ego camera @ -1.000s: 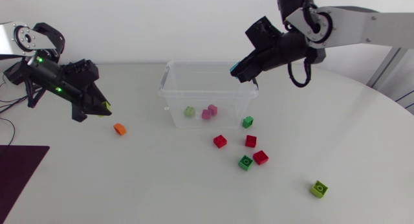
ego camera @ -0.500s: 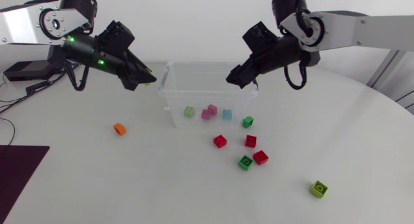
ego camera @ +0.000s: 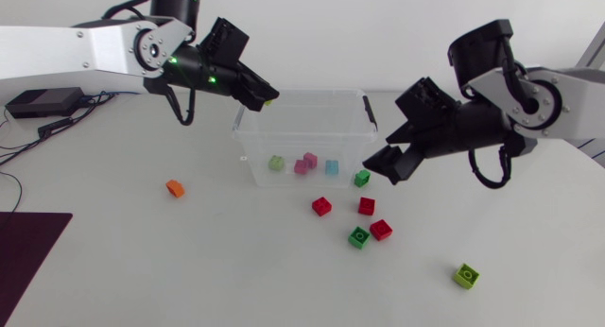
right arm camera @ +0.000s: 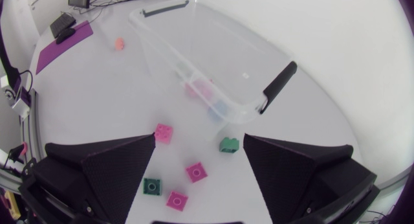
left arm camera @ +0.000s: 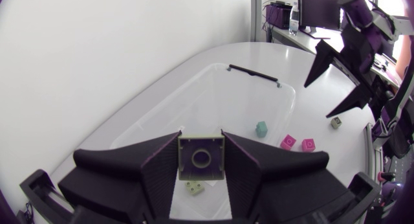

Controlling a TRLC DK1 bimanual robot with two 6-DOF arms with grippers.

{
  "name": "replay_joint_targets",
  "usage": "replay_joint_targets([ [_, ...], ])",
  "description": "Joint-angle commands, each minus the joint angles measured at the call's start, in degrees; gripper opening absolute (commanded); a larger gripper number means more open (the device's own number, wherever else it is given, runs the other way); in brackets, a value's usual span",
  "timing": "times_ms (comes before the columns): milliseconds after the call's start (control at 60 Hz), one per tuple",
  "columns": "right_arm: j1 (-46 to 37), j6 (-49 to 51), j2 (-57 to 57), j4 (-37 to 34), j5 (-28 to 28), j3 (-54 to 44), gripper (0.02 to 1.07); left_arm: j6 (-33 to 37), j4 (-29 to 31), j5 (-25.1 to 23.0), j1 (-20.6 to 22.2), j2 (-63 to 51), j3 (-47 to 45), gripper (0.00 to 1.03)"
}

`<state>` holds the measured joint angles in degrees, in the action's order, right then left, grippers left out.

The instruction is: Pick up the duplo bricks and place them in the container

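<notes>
Over the container (ego camera: 312,94) rim at upper centre, the left pincer (ego camera: 264,100) is gripping 1 pale brick (left arm camera: 200,158); releasing now is risking a bounce out. The right pincer (ego camera: 383,166) is gaping, empty.

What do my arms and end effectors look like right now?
The left arm and right arm have white links, black joints, a black cable looping near each wrist. Green lights glow on the left one only. The left end effector and right end effector are matte black, each with two broad wedge-shaped fingers.
</notes>
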<state>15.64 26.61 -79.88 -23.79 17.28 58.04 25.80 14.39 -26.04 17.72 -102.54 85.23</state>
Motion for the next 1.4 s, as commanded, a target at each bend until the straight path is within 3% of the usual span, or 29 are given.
replay_joint_targets([
  [0, -0.3, 2.0, 1.7, -0.7, -0.3, -4.1, 1.01, -2.2, -0.9, 0.7, 1.1, -4.3, 3.6, 0.43],
  [33, -0.5, 2.3, 2.3, -0.9, -0.6, -5.0, 1.01, -2.2, -0.9, 1.1, 1.3, -4.9, 3.9, 0.52],
  [100, -1.0, 3.2, 3.0, -1.5, -0.7, -7.1, 1.01, -2.1, -1.0, 2.0, 1.4, -5.9, 4.4, 0.82],
  [133, -1.0, 3.4, 3.1, -1.5, -1.3, -8.1, 1.01, -2.1, -0.9, 2.1, 1.4, -5.8, 4.3, 0.91],
  [200, -1.0, 3.5, 3.1, -1.5, -2.9, -9.3, 1.01, -2.2, -0.4, 2.3, 0.9, -5.3, 4.2, 0.98],
  [283, -1.0, 3.4, 2.1, -2.3, -5.4, -10.2, 1.01, -2.0, 1.4, 3.2, 0.0, -4.1, 4.1, 0.98],
  [367, -0.4, 1.9, 0.2, -3.1, -7.4, -10.3, 1.01, -1.1, 3.5, 7.1, -1.4, -1.8, 2.6, 0.98],
  [450, 0.9, -0.7, -2.7, -3.1, -9.5, -10.5, 1.00, -0.1, 5.2, 9.1, -4.4, 1.8, -0.6, 0.98],
  [717, 3.3, -7.1, -13.0, -2.8, -15.1, -9.3, 0.98, 7.3, 9.1, 9.1, -15.2, 7.5, -8.5, 0.98],
  [1117, 3.6, -9.0, -17.3, -1.7, -16.0, -8.1, 0.87, 14.8, 9.5, 8.9, -22.5, 7.4, -16.5, 0.98],
  [1233, 4.0, -9.1, -18.6, -0.6, -15.9, -8.0, 0.59, 16.8, 9.5, 8.9, -24.6, 4.6, -18.1, 0.98],
  [1350, 4.5, -8.9, -18.9, 0.1, -15.8, -8.1, 0.37, 19.3, 9.6, 9.0, -25.8, 2.1, -19.0, 0.98],
  [1383, 4.7, -8.9, -18.9, 0.1, -15.8, -8.1, 0.36, 19.5, 9.6, 9.3, -25.9, 1.4, -18.9, 0.98],
])
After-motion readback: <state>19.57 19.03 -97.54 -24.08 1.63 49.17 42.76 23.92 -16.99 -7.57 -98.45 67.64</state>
